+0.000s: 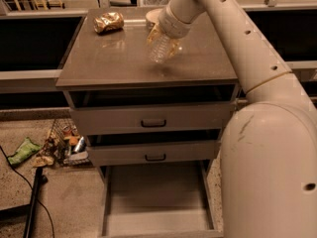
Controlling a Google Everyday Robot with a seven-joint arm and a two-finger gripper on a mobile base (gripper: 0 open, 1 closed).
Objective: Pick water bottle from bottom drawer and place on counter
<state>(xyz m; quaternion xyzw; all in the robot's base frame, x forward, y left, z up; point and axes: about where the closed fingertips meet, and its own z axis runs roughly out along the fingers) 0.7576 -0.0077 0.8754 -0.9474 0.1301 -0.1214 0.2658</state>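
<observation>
The water bottle [160, 49], clear and crinkled, hangs tilted just above the middle of the counter [109, 58]. My gripper [163, 37] is opening around its upper part, with my arm reaching in from the right. The bottle's lower end is close to the counter top; I cannot tell whether it touches. The bottom drawer [156, 202] is pulled open below, and its flat floor shows nothing in it.
A crumpled gold foil packet [109, 21] lies at the counter's back left, with a pale bowl [152, 15] behind my gripper. Two upper drawers with dark handles [153, 123] are slightly open. Litter [64, 145] and a black cable [34, 202] lie on the floor at left.
</observation>
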